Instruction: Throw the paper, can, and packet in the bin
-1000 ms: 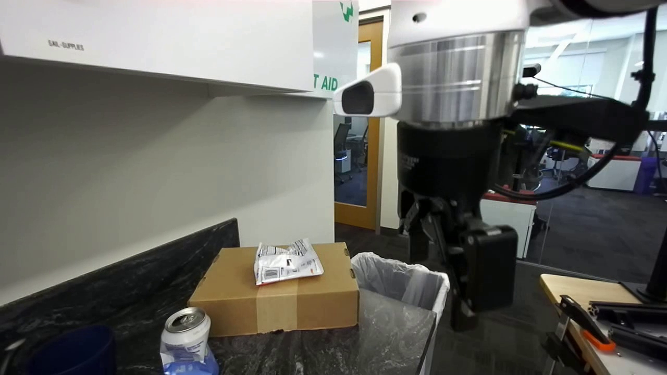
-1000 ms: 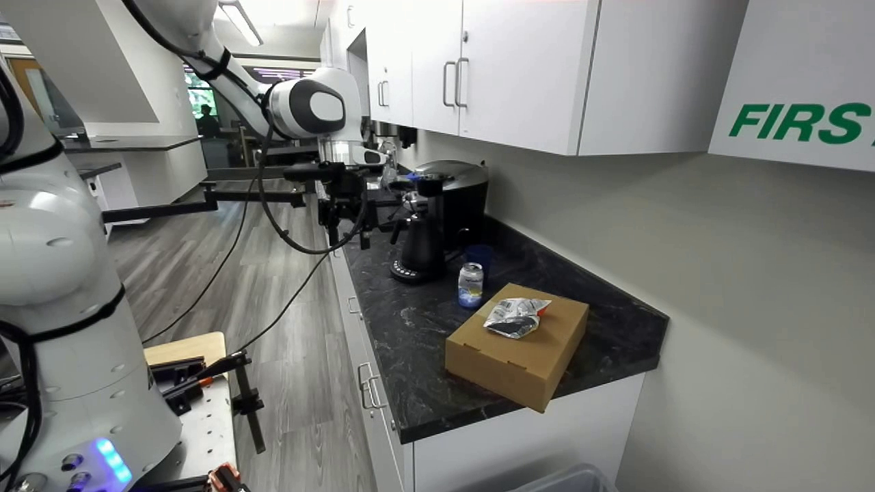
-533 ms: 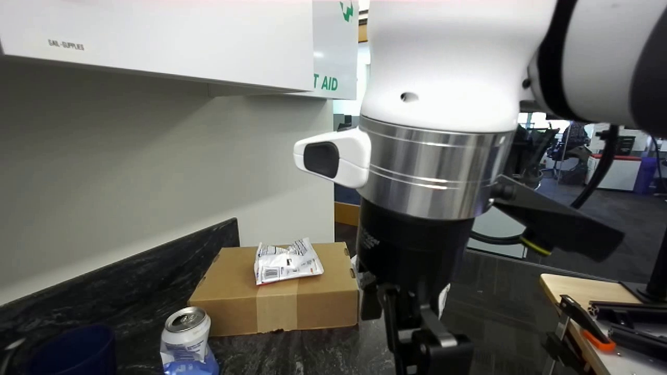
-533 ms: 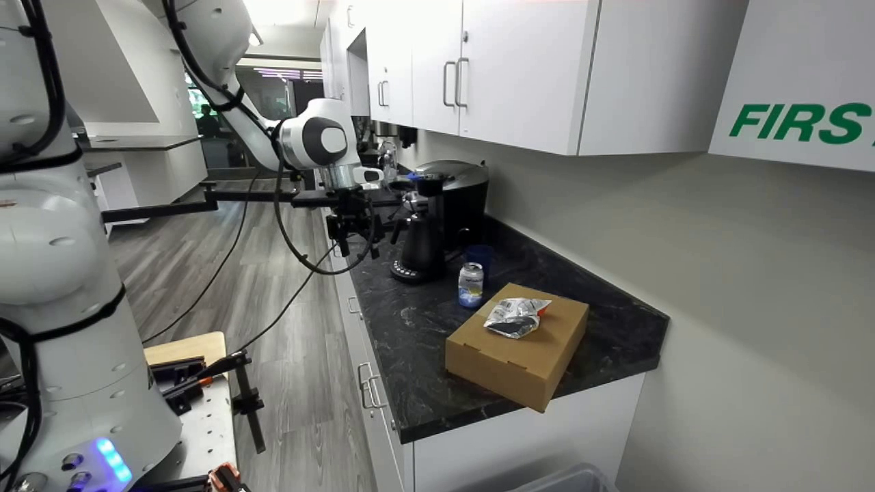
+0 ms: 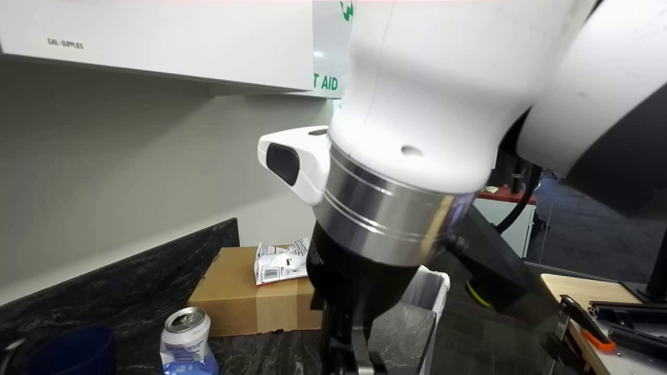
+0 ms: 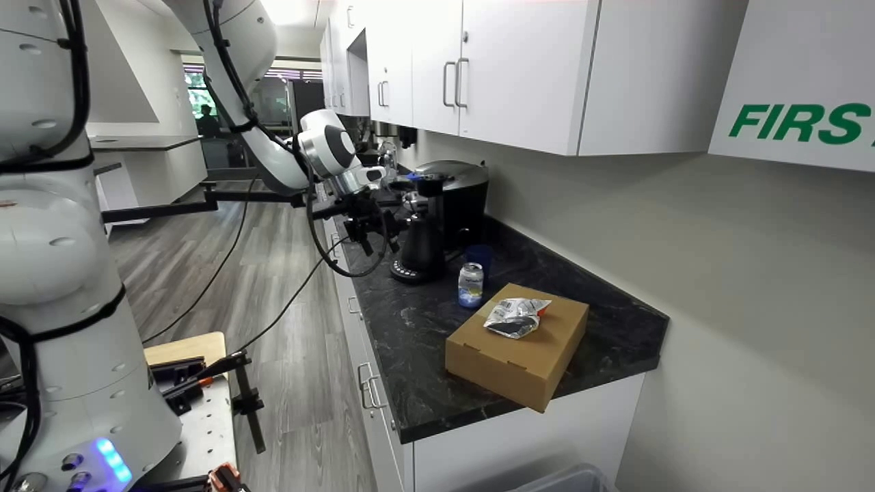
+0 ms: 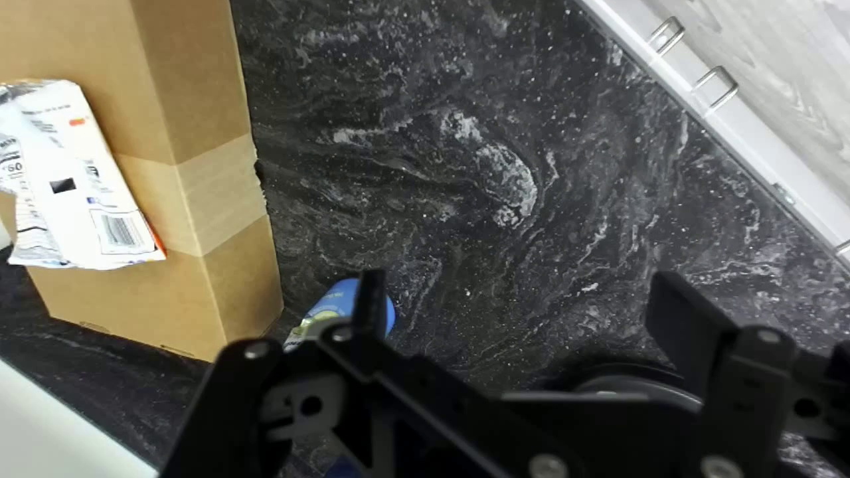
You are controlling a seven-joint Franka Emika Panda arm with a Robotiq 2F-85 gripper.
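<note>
The can [image 5: 188, 338] stands upright on the dark counter beside the box, also in an exterior view [image 6: 470, 287]; in the wrist view the can [image 7: 342, 299] is partly behind a finger. The packet [image 5: 279, 265] lies on the cardboard box; it also shows in an exterior view [image 6: 516, 318] and the wrist view [image 7: 86, 192]. The bin [image 5: 442, 291], lined with a whitish bag, is partly hidden behind the arm, past the counter's end. No paper shows. My gripper [image 7: 518, 295] is open and empty above the counter, tilted, near the kettle in an exterior view [image 6: 379, 249].
The brown cardboard box [image 6: 499, 365] sits near the counter's end. A black kettle [image 6: 420, 249], a blue cup [image 6: 480, 256] and a large black appliance [image 6: 465, 198] stand farther along. White cabinets [image 6: 519, 75] hang above. A translucent rim [image 6: 581, 475] shows below the counter's end.
My arm has come lower and moved over the counter toward the can and kettle, and the gripper has tilted. The can, packet and box have not moved.
</note>
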